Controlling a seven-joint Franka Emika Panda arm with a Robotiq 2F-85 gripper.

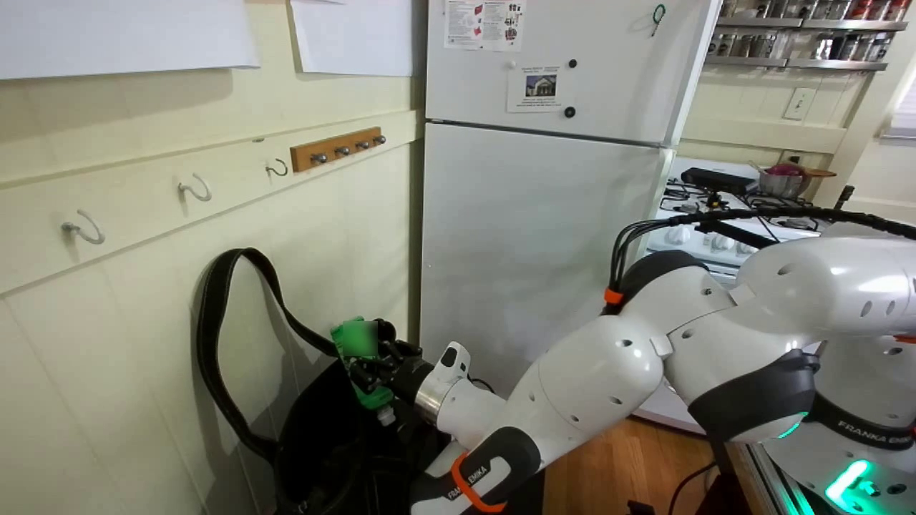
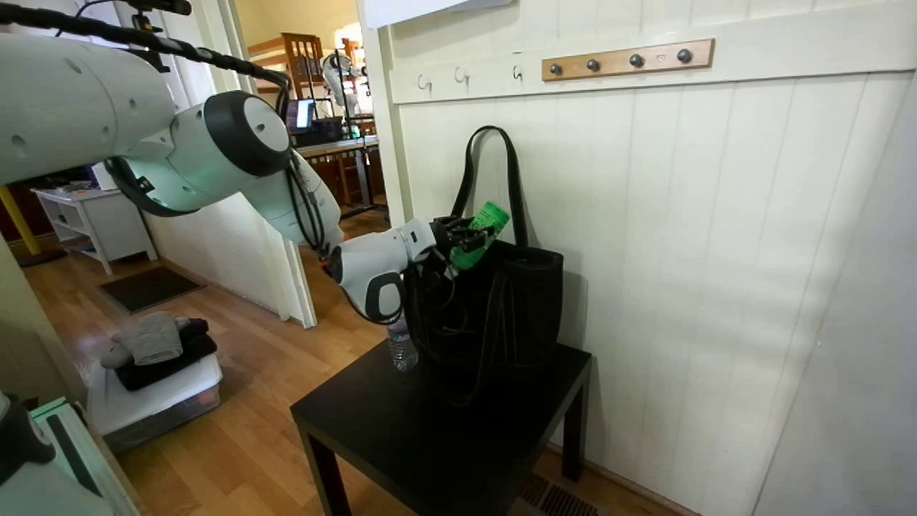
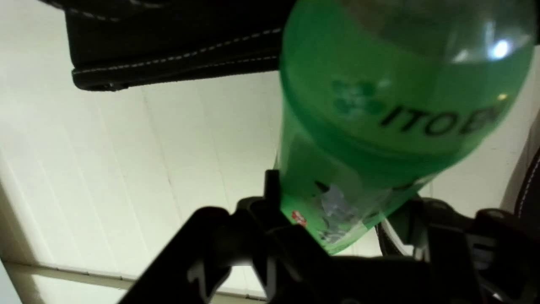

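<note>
The jaws pinch a green bottle (image 3: 379,122), tilted with its cap (image 1: 386,416) down, at the mouth of a black bag (image 2: 480,322). The bag stands near the edge of the black desk (image 2: 423,444) by the wall (image 2: 680,215); a clear bottle (image 2: 402,349) stands beside it, near the desk's edge.

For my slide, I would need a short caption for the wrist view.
Claw gripping a green bottle, with a stitched black bag and pale paneled wall behind.
</note>
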